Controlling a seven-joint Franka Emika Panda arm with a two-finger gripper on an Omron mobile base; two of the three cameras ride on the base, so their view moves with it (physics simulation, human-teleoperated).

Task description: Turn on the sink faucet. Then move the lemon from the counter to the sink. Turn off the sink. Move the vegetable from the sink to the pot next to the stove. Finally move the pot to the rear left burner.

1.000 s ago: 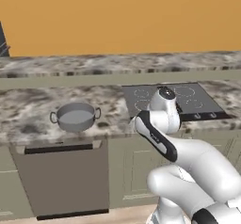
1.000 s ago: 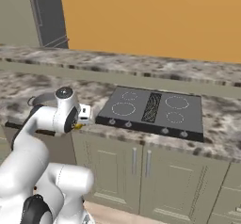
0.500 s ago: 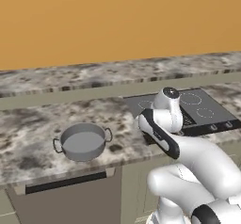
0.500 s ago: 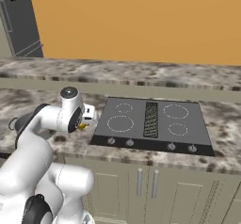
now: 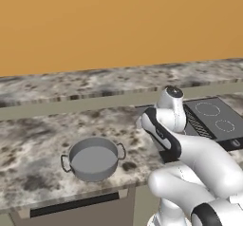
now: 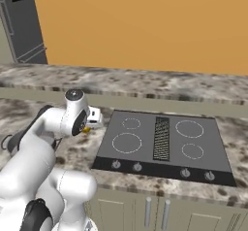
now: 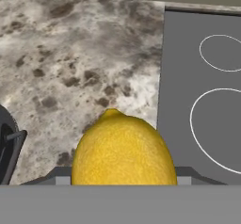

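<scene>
Lemon [image 7: 123, 148] clamped in gripper [image 7: 123, 180], large at bottom of hand view, small pointed tip up; yellow speck also beside wrist in right base view [image 6: 86, 129]. Held above counter [image 7: 80, 63], just left of stove [image 7: 202, 96] edge. Pot [image 5: 94, 158] on counter left of arm, near front edge, apart from stove; its rim and handle at hand view's left edge [image 7: 8, 145].

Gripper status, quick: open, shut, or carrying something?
Gripper: shut on the lemon, held above the counter beside the stove.
</scene>
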